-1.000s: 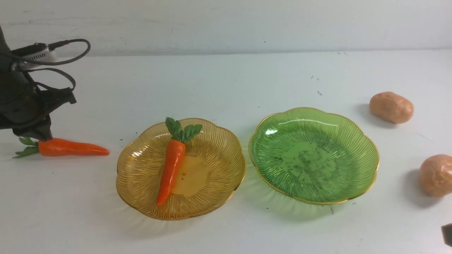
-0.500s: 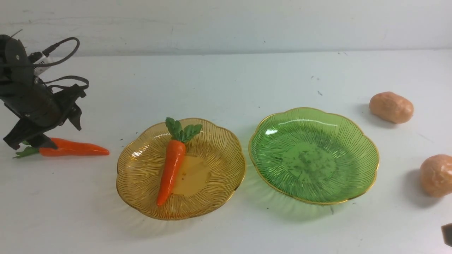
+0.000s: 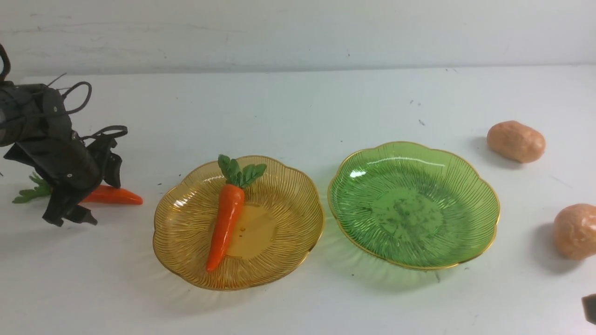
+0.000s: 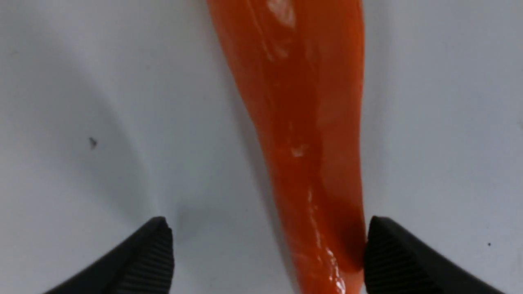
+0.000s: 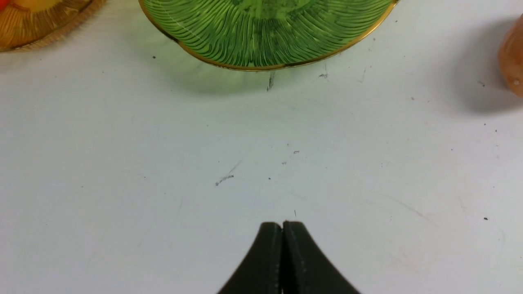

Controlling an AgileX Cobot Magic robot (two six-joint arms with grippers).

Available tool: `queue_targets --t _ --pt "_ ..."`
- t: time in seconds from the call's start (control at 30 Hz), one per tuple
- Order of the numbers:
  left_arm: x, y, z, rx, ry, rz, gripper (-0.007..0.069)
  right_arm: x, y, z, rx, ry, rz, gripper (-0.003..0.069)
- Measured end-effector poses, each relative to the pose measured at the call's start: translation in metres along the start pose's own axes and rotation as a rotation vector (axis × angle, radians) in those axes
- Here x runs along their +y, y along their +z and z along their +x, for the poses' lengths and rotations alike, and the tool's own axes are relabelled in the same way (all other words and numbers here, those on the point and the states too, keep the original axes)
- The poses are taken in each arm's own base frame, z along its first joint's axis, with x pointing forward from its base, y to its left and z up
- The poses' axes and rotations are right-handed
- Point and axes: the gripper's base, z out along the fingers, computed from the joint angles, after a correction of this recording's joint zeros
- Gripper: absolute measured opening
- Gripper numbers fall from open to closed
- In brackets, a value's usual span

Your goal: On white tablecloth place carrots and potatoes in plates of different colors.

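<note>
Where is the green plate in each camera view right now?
Front: translucent green ribbed plastic plate, right of centre on the cloth.
Left wrist: not in it.
Right wrist: the plate ahead of the shut right gripper, cropped by the frame.
Shared landmark: amber ribbed plastic plate beside it, front and right wrist.

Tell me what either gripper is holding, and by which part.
Nothing is held. The left gripper stands open around the carrot, which lies on the white tablecloth; the right gripper is shut and empty.

Blk left arm (image 3: 56, 156), looped cables (image 3: 111, 127), ribbed pads (image 4: 152, 259)
</note>
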Motion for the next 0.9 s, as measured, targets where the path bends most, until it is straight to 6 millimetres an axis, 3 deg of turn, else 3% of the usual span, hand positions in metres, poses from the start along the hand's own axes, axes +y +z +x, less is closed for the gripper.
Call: queue_targets --t 0.33,0.47,0.5,0.53,0.57,0.67,0.73,0.9 --pt "-0.001 0.01 -0.001 -0.012 -0.004 0.018 0.0533 0.0 0.0 -0.001 -0.011 -0.001 0.002 -0.0015" --pt "-0.001 0.011 -0.001 -0.016 0.022 0.014 0.0448 0.0 0.0 -0.001 -0.012 -0.001 0.002 -0.0015" --pt "0.0 0.012 -0.002 -0.02 0.069 0.009 0.0347 0.0 0.0 -0.001 -0.013 0.0 0.002 -0.0015" --pt "0.0 0.012 -0.002 -0.02 0.075 0.009 0.0334 0.0 0.0 -0.001 -0.013 0.0 0.002 -0.0015" --pt "0.0 0.012 -0.002 -0.018 0.134 0.005 0.0232 0.0 0.0 -0.001 -0.016 0.001 0.001 -0.0015" --pt "-0.002 0.008 -0.002 -0.017 0.249 0.002 0.0177 0.0 0.0 -0.002 -0.025 0.001 0.003 -0.0015" --pt "-0.004 0.0 -0.003 -0.015 0.361 -0.002 0.0174 -0.001 0.0 -0.003 -0.037 0.001 0.006 -0.0015" --pt "-0.019 -0.066 0.0 0.011 0.728 -0.024 0.017 -0.001 0.0 -0.006 -0.068 0.001 0.012 -0.0015"
